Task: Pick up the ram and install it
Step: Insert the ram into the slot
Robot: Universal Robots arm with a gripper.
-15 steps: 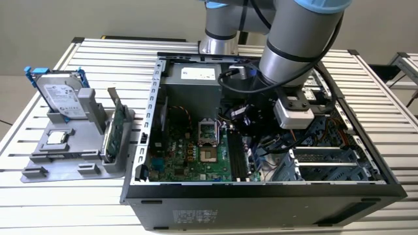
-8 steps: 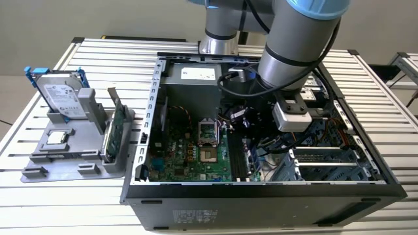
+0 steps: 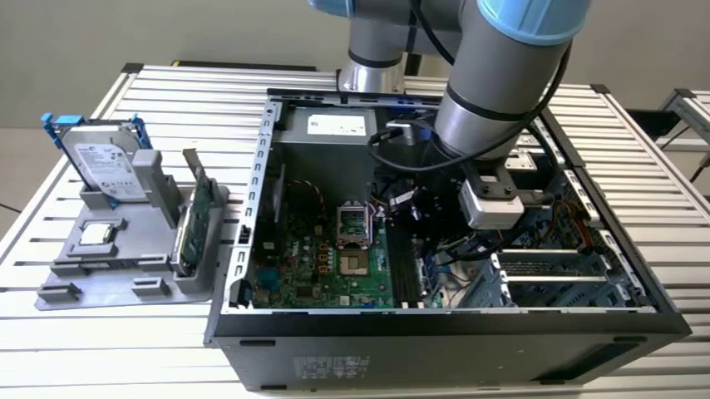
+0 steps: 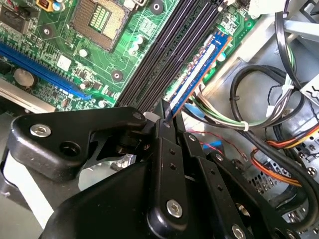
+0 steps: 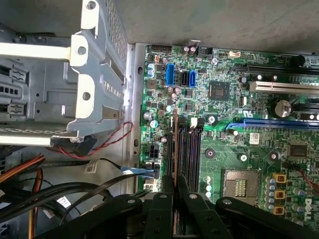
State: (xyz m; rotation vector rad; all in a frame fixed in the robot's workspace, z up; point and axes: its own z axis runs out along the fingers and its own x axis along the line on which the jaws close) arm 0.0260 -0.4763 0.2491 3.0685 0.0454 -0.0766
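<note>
The slim blue-green RAM stick [image 4: 199, 72] is clamped edge-on in the black end effector [image 4: 167, 117] and is lowered over the black memory slots [image 5: 188, 149] of the green motherboard [image 5: 259, 159]. The pick-up is judged done; full seating cannot be confirmed.

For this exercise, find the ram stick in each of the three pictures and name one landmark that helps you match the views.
Exterior view: I cannot make the ram out; the arm reaches into the open case at the memory slots.
Second wrist view: the ram runs edge-on from the hand along the outermost slot.
First wrist view: the ram is a thin upright edge above the hand.
Shared landmark: the processor socket.
</note>
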